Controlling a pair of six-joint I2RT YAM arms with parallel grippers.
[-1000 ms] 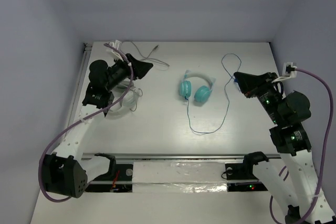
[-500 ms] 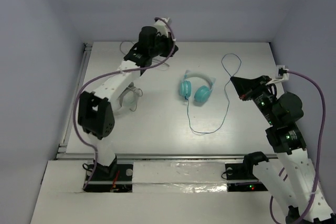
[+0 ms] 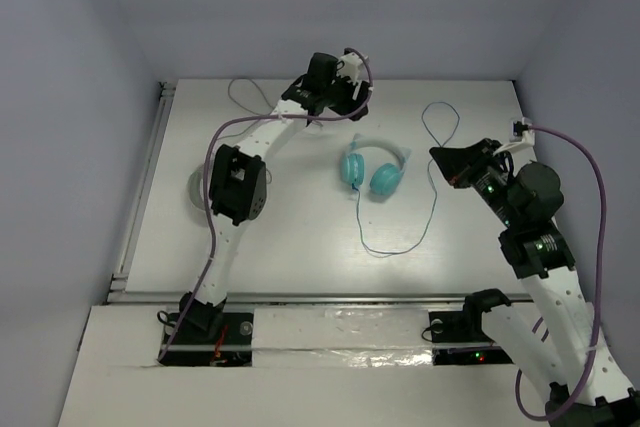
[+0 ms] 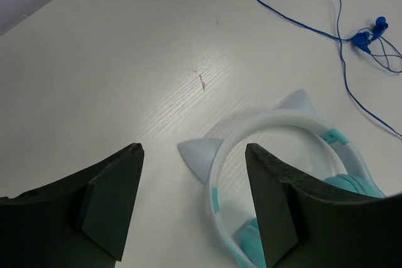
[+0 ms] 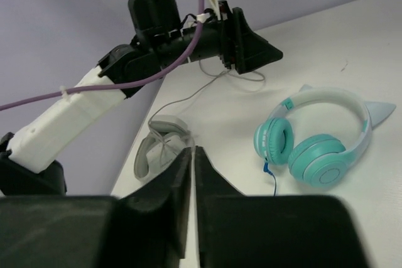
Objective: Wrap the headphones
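on the table (image 3: 300, 237) the headphones (image 3: 374, 169) lie ungripped, left end effector (image 4: 193, 153) spread near them, right end effector (image 5: 193, 155) closed.

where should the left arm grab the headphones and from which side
Probably the white headband, at the top of its arc between the two pointed ears. The headphones lie flat, cups toward the near edge, so the band is thin and free. Come down with the left tool, open above it, one finger inside the arc.

Looks like a robotics lab cell. Shows a white table (image 3: 300, 237) boxed by plain lavender walls (image 3: 330, 7) at 9, 12 and 3 o'clock, with left arm (image 3: 235, 192) and right arm (image 3: 545, 277) bolted to a rail (image 3: 330, 297) at 6 o'clock.
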